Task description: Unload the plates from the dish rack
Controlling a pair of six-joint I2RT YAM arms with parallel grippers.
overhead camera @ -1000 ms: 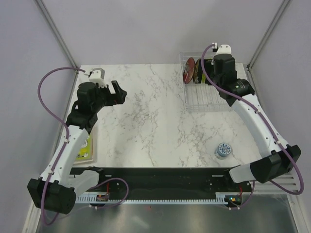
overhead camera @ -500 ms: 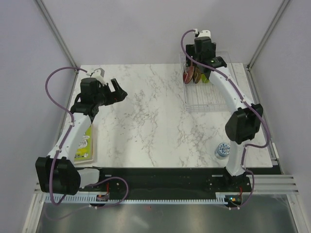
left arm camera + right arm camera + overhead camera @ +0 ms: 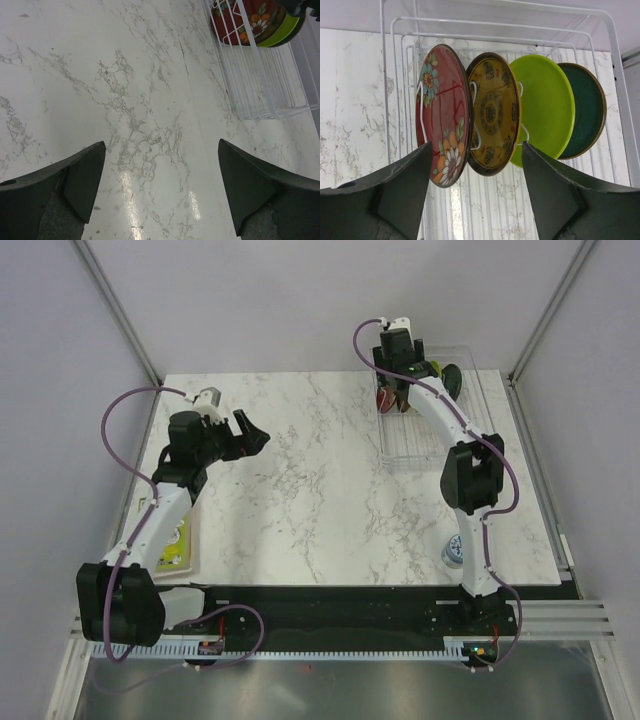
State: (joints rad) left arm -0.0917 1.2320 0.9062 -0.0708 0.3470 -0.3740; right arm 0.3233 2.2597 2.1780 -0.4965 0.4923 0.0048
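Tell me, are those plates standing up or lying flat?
Standing on edge: the red plate, yellow plate, green plate and teal plate sit side by side in the rack, none flat.

bright even light, glare on table (image 3: 131, 196)

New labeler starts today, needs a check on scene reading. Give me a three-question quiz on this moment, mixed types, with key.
1. Multiple choice: how many plates stand in the dish rack? A two, B three, C four.
2. True or false: the left gripper is open and holds nothing.
3. Short answer: which plate stands right next to the red floral plate?

Key: 1 C. 2 true. 3 the yellow patterned plate.
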